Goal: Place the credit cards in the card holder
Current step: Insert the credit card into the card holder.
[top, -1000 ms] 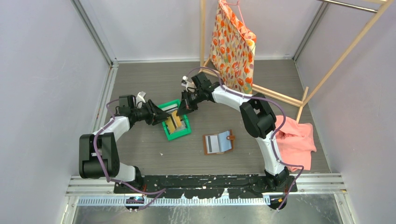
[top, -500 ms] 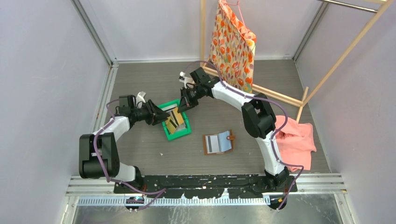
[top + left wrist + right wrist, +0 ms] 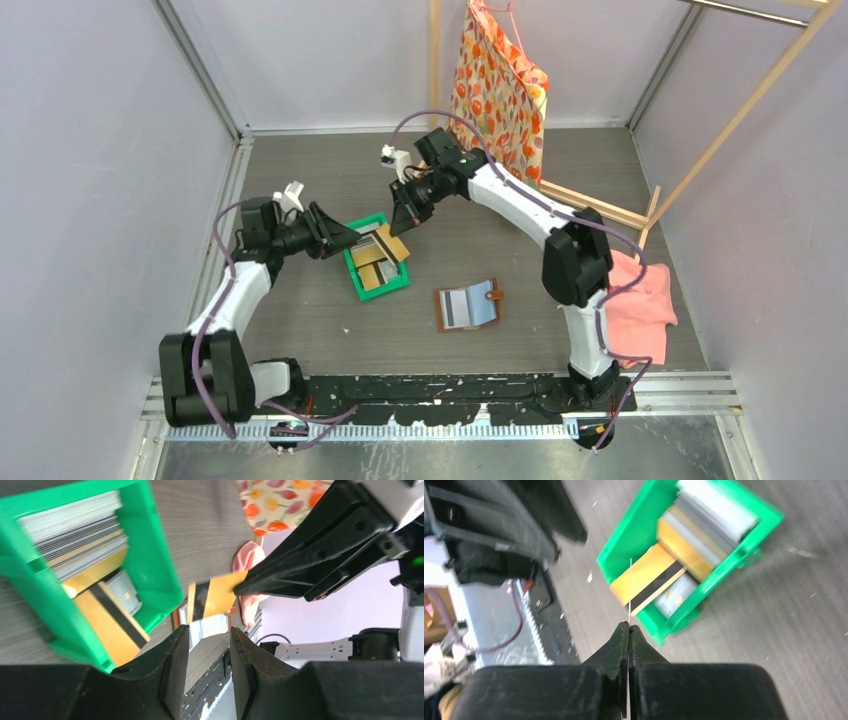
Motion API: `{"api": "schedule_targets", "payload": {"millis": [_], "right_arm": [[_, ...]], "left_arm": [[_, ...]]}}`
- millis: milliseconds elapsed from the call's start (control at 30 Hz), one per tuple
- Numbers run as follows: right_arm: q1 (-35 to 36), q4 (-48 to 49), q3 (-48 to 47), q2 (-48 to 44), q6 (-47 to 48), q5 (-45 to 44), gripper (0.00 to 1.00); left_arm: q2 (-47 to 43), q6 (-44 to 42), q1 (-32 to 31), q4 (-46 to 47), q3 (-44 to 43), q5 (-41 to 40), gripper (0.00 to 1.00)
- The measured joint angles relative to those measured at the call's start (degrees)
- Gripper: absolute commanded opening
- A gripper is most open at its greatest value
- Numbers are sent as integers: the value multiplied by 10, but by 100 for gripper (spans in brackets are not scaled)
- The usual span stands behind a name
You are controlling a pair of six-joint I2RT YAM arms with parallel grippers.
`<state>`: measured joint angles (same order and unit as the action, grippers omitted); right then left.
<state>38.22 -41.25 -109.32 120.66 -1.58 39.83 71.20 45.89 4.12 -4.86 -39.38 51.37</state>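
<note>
A gold credit card with a black stripe (image 3: 215, 597) hangs in the air above the green bin (image 3: 377, 288), pinched at one end by my right gripper (image 3: 407, 218), which is shut on it. In the right wrist view this card (image 3: 630, 587) shows edge-on as a thin line rising from the shut fingertips of that gripper (image 3: 629, 626). More credit cards (image 3: 82, 527) stand and lie inside the bin (image 3: 157, 555). My left gripper (image 3: 338, 238) hovers at the bin's left rim, its jaws apart with nothing between them (image 3: 209, 630). The brown card holder (image 3: 467, 306) lies open on the floor to the bin's right.
A floral bag (image 3: 500, 90) hangs from a wooden rack (image 3: 590, 200) at the back. A pink cloth (image 3: 637, 295) lies at the right. The enclosure's walls stand close on the left and right.
My right gripper has risen up and back out of the bin with the gold card. The left arm has lifted and drawn slightly away to the left.
</note>
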Motion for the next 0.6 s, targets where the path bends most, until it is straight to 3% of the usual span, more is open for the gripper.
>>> {"api": "schedule_targets", "payload": {"millis": [133,300,467,600], "right_arm": [[-18,-16,99,-116,58,55,1],[-71,-35,239,-289,118,131,1],[-140,-44,363,-371,131,176,1],[-176,-36,470,-387,109,193,1]], "left_arm": [[-89,-1,-34,39,12,-1,52],[-222,-19,-202,124,75,-71,70],[-298,-42,-362,195,148,-182,71],[-258,-18,-444,260,175,-266,71]]}}
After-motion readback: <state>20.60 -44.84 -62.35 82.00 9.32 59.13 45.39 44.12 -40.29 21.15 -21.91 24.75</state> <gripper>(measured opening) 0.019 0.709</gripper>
